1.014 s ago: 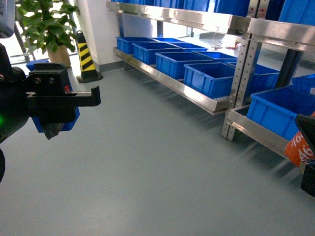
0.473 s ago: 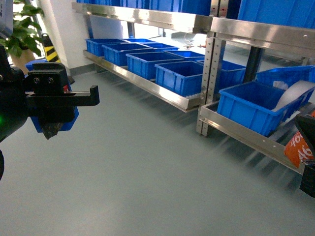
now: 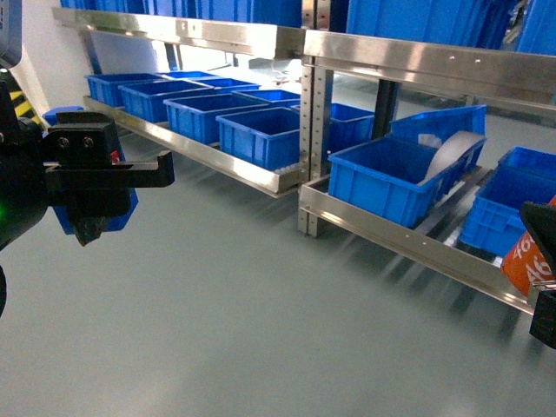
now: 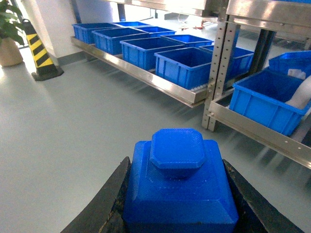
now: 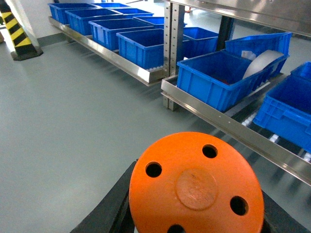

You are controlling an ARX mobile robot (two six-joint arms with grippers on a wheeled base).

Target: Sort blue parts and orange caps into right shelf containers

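Orange round plastic cap [image 5: 196, 185] and blue blocky plastic part [image 4: 179, 185] are sitting pinched in my right pincer [image 5: 194, 213] and left pincer [image 4: 177, 204], so I am carrying both toward the big blue plastic crates [image 3: 395, 178].

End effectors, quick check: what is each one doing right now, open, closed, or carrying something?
Left end effector: closed on a blue part.
Right end effector: closed on an orange cap.

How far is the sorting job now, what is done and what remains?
Done: both pieces are picked up. In hand: the left pincer is shut on a blue part, and the right pincer is shut on an orange cap. Left: neither is dropped yet; the blue crates on the low shelf are still ahead, across open floor.
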